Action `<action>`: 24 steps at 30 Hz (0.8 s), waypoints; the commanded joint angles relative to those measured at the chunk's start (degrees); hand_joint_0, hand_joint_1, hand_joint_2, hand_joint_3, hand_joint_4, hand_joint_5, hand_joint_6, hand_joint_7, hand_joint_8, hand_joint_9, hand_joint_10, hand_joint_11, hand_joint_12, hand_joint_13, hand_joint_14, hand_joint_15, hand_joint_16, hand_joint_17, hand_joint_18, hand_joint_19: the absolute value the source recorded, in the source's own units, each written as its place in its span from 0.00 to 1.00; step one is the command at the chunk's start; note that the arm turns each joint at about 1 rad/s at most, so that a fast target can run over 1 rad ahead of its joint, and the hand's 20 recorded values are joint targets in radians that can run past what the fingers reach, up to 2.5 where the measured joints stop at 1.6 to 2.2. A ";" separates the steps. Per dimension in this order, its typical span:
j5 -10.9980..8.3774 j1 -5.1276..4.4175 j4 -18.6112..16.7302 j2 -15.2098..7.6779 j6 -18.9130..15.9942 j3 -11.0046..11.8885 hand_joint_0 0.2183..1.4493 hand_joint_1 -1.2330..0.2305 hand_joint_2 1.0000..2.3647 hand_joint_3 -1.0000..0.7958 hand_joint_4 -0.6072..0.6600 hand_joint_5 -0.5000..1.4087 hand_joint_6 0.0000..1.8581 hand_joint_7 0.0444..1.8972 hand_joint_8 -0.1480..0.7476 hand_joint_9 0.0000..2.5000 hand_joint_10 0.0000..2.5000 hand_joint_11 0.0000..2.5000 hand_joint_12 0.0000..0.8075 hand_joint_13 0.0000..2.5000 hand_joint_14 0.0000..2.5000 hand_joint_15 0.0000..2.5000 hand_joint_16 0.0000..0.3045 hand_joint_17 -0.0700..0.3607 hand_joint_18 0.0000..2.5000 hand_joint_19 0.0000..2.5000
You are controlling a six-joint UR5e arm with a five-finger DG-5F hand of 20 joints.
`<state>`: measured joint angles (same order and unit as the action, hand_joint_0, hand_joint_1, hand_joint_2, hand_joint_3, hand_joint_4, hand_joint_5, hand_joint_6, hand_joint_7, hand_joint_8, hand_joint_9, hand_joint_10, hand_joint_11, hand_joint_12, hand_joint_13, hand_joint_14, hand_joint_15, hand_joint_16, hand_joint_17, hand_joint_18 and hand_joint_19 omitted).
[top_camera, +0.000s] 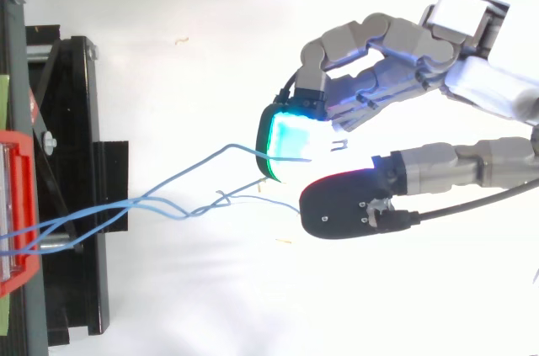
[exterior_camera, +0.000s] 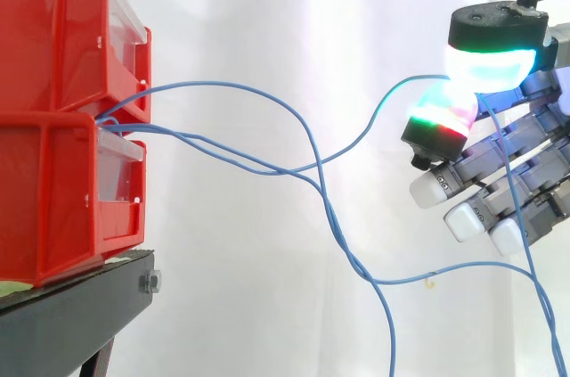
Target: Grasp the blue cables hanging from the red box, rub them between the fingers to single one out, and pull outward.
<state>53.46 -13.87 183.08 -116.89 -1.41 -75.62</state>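
Blue cables (exterior_camera: 233,85): thin, light, limp strands sagging from the red bins (exterior_camera: 53,38), right up to the hand's fingertips.
Hand (exterior_camera: 534,183): thumb and one finger pinch a single strand between glowing pads (exterior_camera: 485,61); the other fingers curl loosely below.
Loose strands: cross and droop beneath the hand.
Handling: probably slippery and quick to tangle; best held at the pinch and pulled gently.

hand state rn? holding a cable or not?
Hand: shut on a blue cable, pinched between its glowing pads.
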 commanded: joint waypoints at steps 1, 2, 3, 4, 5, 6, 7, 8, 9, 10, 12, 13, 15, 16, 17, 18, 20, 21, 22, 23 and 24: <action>-0.02 0.07 -0.01 0.00 0.00 -0.05 0.30 0.24 0.01 0.53 0.49 0.24 0.47 0.52 0.43 0.34 0.00 0.08 0.49 0.30 0.00 0.15 0.19 0.46 0.28 0.12; -0.02 0.07 -0.01 0.00 0.00 0.04 0.31 0.24 0.01 0.53 0.49 0.24 0.47 0.52 0.43 0.34 0.00 0.08 0.49 0.30 0.00 0.15 0.19 0.46 0.28 0.12; -0.02 -0.02 -0.01 0.00 0.00 0.04 0.31 0.24 0.01 0.53 0.49 0.24 0.47 0.51 0.43 0.34 0.00 0.08 0.49 0.30 0.01 0.15 0.19 0.46 0.28 0.12; -0.02 -0.02 -0.01 0.00 0.00 0.04 0.31 0.24 0.01 0.53 0.49 0.24 0.47 0.52 0.43 0.34 0.00 0.08 0.49 0.30 0.00 0.15 0.19 0.46 0.28 0.12; -0.02 0.07 -0.01 0.00 0.00 -0.05 0.31 0.24 0.01 0.53 0.49 0.24 0.47 0.51 0.43 0.34 0.00 0.08 0.49 0.30 0.00 0.15 0.19 0.46 0.28 0.12; -0.02 -0.02 -0.01 0.00 0.00 0.04 0.31 0.24 0.01 0.53 0.49 0.24 0.47 0.51 0.43 0.34 0.00 0.08 0.48 0.30 0.00 0.15 0.19 0.46 0.28 0.12; -0.02 -0.02 -0.01 0.00 0.00 0.04 0.31 0.24 0.01 0.52 0.49 0.24 0.47 0.51 0.43 0.34 0.00 0.08 0.48 0.30 0.00 0.15 0.19 0.46 0.28 0.12; -0.02 0.07 -0.01 0.00 0.00 -0.05 0.31 0.24 0.01 0.52 0.49 0.24 0.47 0.51 0.43 0.34 0.00 0.08 0.48 0.29 0.00 0.15 0.19 0.46 0.28 0.12; -0.02 -0.02 -0.01 0.00 0.00 -0.05 0.31 0.24 0.01 0.52 0.48 0.24 0.47 0.51 0.43 0.34 0.00 0.08 0.48 0.29 0.00 0.15 0.19 0.46 0.28 0.12; -0.02 -0.02 -0.01 0.00 0.00 -0.05 0.31 0.24 0.01 0.52 0.48 0.24 0.47 0.51 0.43 0.34 0.00 0.08 0.48 0.29 0.00 0.15 0.19 0.46 0.28 0.12; -0.02 0.07 -0.01 0.00 0.00 -0.05 0.31 0.24 0.01 0.52 0.49 0.24 0.47 0.51 0.43 0.34 0.00 0.08 0.48 0.29 0.00 0.15 0.19 0.46 0.28 0.12; -0.02 -0.02 -0.01 0.00 0.00 -0.05 0.31 0.24 0.01 0.52 0.49 0.24 0.47 0.51 0.43 0.34 0.00 0.08 0.48 0.29 0.00 0.15 0.19 0.46 0.28 0.12; -0.02 -0.02 0.08 0.00 0.00 0.04 0.31 0.24 0.01 0.52 0.48 0.24 0.47 0.51 0.43 0.34 0.00 0.08 0.48 0.30 0.00 0.15 0.19 0.46 0.28 0.12; -0.02 -0.02 0.08 0.00 0.00 0.04 0.31 0.24 0.01 0.52 0.48 0.24 0.47 0.51 0.43 0.34 0.00 0.08 0.48 0.30 0.01 0.15 0.19 0.46 0.28 0.12; -0.02 -0.02 -0.01 0.00 0.00 0.04 0.31 0.24 0.01 0.52 0.49 0.24 0.47 0.50 0.43 0.34 0.00 0.08 0.48 0.30 0.00 0.15 0.19 0.46 0.28 0.12; -0.02 -0.02 -0.01 0.00 0.00 -0.05 0.31 0.24 0.01 0.52 0.49 0.24 0.47 0.51 0.43 0.34 0.00 0.08 0.48 0.30 0.00 0.15 0.19 0.46 0.28 0.13; -0.02 -0.02 -0.01 0.00 0.00 -0.05 0.31 0.24 0.01 0.52 0.49 0.24 0.47 0.51 0.43 0.34 0.00 0.08 0.48 0.30 0.00 0.15 0.19 0.46 0.28 0.12; -0.02 -0.02 -0.01 0.00 0.00 -0.05 0.31 0.24 0.01 0.52 0.49 0.24 0.47 0.51 0.43 0.34 0.00 0.08 0.48 0.30 0.01 0.15 0.19 0.46 0.28 0.12; -0.02 0.07 -0.01 0.00 0.00 0.04 0.31 0.24 0.01 0.52 0.49 0.24 0.47 0.51 0.43 0.34 0.00 0.08 0.48 0.30 0.00 0.15 0.19 0.46 0.28 0.12; -0.02 -0.02 -0.01 0.00 0.00 -0.05 0.31 0.24 0.01 0.52 0.49 0.24 0.47 0.51 0.43 0.34 0.00 0.08 0.48 0.30 0.00 0.15 0.19 0.46 0.28 0.13; -0.02 -0.02 -0.01 0.00 0.00 -0.05 0.31 0.24 0.01 0.52 0.48 0.24 0.47 0.51 0.43 0.34 0.00 0.08 0.48 0.30 0.00 0.15 0.19 0.46 0.28 0.13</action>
<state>53.44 -13.87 183.08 -116.89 -1.41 -75.65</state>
